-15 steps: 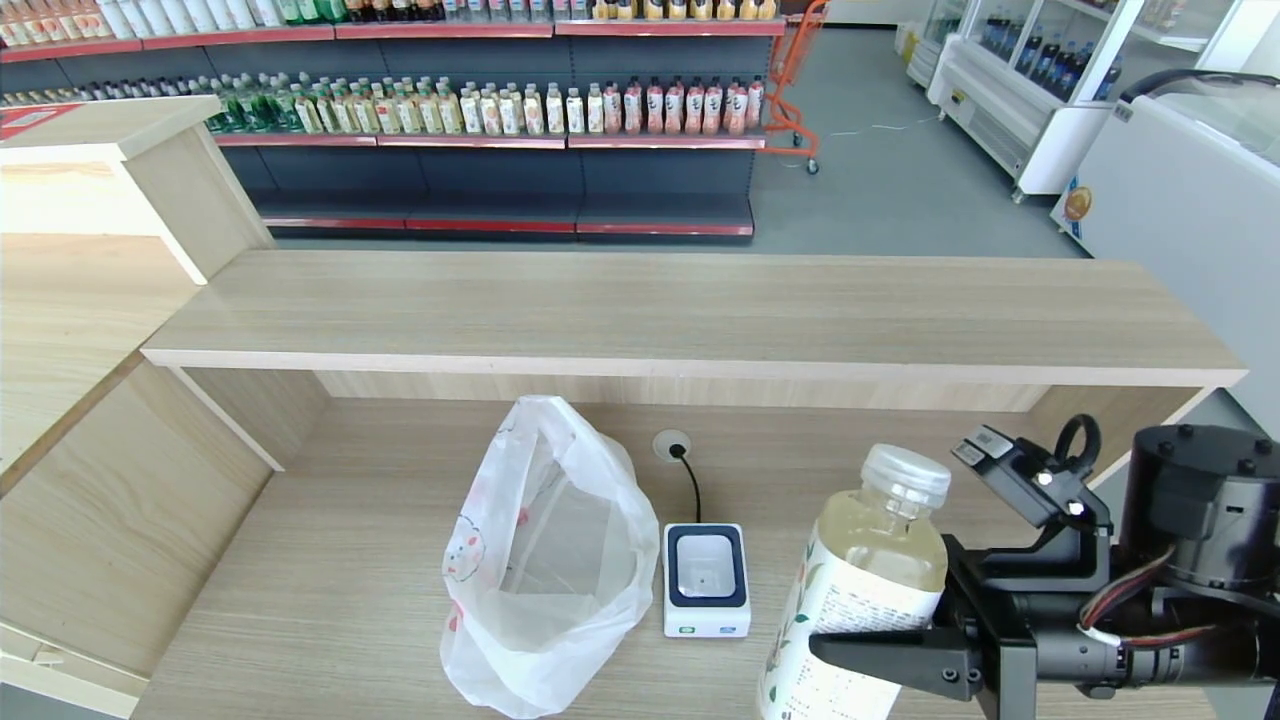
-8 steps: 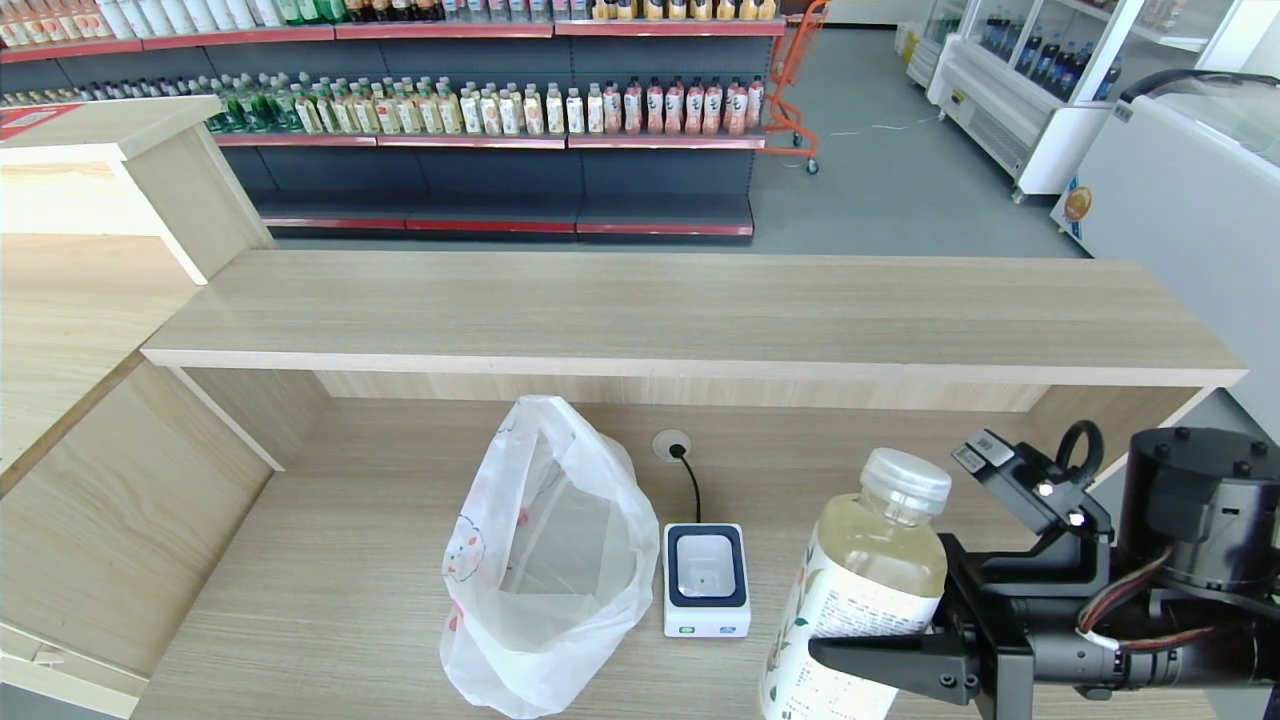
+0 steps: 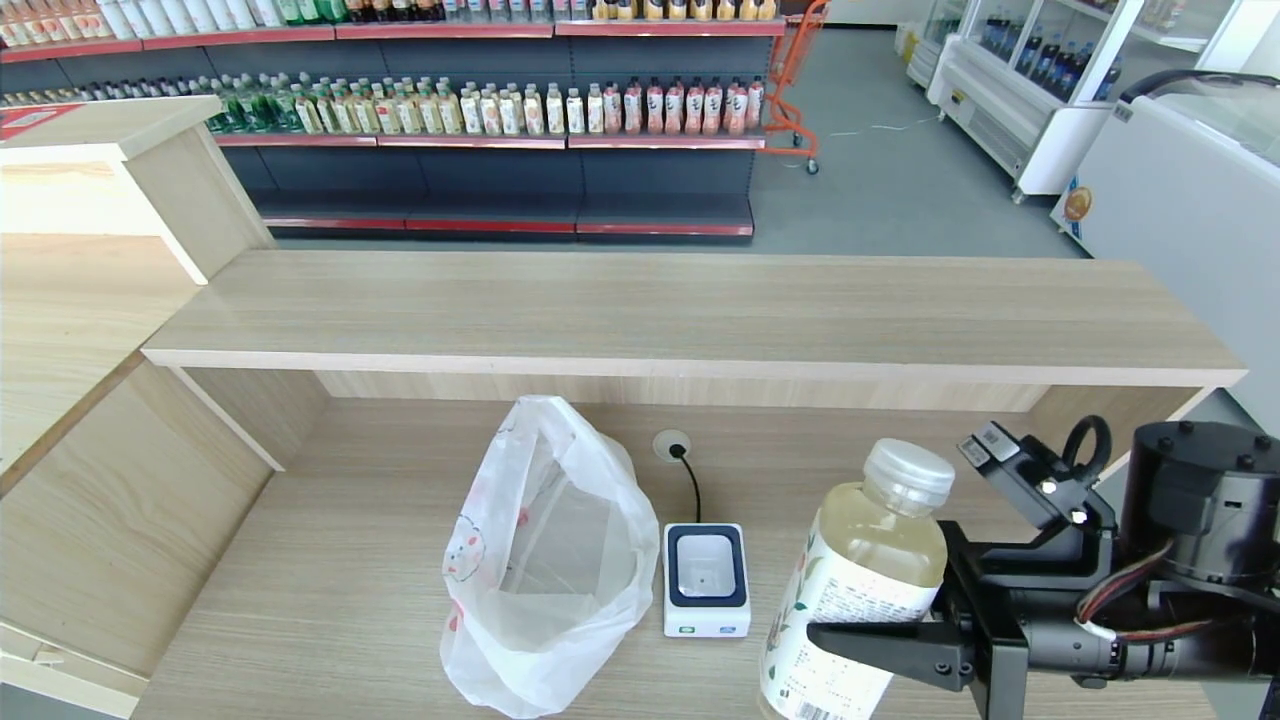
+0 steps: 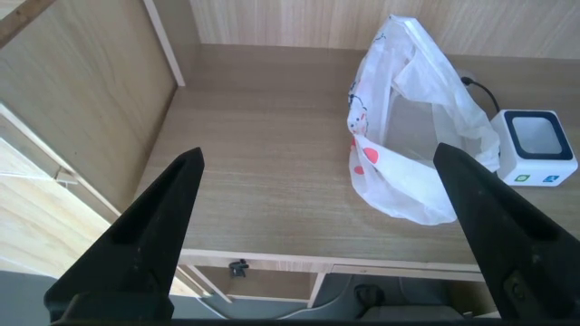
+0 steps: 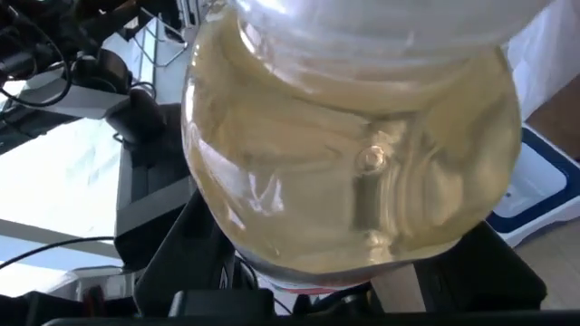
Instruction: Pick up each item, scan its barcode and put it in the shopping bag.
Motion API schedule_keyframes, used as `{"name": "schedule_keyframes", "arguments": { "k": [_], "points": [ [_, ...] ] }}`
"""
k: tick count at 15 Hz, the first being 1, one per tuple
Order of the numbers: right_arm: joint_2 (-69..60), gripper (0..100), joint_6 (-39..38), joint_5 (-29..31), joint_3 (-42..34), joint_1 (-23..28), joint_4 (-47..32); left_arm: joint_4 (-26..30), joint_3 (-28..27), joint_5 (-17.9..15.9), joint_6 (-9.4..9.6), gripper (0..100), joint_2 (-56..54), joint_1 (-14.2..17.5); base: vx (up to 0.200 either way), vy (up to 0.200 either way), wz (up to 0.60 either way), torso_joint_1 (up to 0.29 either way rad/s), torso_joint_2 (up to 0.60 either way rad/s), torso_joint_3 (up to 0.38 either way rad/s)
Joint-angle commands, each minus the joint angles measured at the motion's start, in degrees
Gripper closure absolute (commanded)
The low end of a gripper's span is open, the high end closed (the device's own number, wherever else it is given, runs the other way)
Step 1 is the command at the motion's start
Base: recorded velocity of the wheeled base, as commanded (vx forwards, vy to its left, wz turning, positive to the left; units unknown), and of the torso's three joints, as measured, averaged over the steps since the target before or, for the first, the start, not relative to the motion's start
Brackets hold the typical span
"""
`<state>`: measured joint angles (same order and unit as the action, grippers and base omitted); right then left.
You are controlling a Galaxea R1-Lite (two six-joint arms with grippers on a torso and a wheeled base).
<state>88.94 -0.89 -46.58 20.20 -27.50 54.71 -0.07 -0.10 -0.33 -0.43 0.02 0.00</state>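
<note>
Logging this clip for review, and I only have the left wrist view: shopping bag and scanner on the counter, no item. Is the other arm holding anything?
Observer: Yes, the right gripper is shut on a bottle of pale yellow drink.
Operator: Where is it relative to the scanner?
Observer: To the robot's right of the scanner and nearer the robot, not over its window.
Operator: How is it oriented?
Observer: Nearly upright, its clear cap on top.
</note>
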Motion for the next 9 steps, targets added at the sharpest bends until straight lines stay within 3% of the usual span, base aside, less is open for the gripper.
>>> {"name": "schedule_keyframes", "arguments": {
  "k": [1, 2, 3, 5, 9],
  "points": [
    [3.0, 100, 9.8, 3.1, 0.4, 4.5, -0.2, 0.0, 0.0, 0.0, -0.01, 0, 0.0, 0.0, 0.0, 0.0, 0.0, 0.0, 0.0, 0.0],
    [5.2, 100, 15.4, 4.3, 1.0, 7.0, 0.0, 0.0, 0.0, 0.0, -0.01, 0, 0.0, 0.0, 0.0, 0.0, 0.0, 0.0, 0.0, 0.0],
    [9.6, 100, 25.9, 4.9, 3.6, 11.8, 0.1, 0.0, 0.0, 0.0, -0.01, 0, 0.0, 0.0, 0.0, 0.0, 0.0, 0.0, 0.0, 0.0],
    [15.8, 100, 35.3, 4.8, 7.7, 16.5, 0.4, 0.0, 0.0, 0.0, -0.01, 0, 0.0, 0.0, 0.0, 0.0, 0.0, 0.0, 0.0, 0.0],
    [29.9, 100, 37.7, 0.2, 16.3, 17.7, 12.8, 0.0, 0.0, 0.0, -0.01, 0, 0.0, 0.0, 0.0, 0.0, 0.0, 0.0, 0.0, 0.0]
  ]
}}
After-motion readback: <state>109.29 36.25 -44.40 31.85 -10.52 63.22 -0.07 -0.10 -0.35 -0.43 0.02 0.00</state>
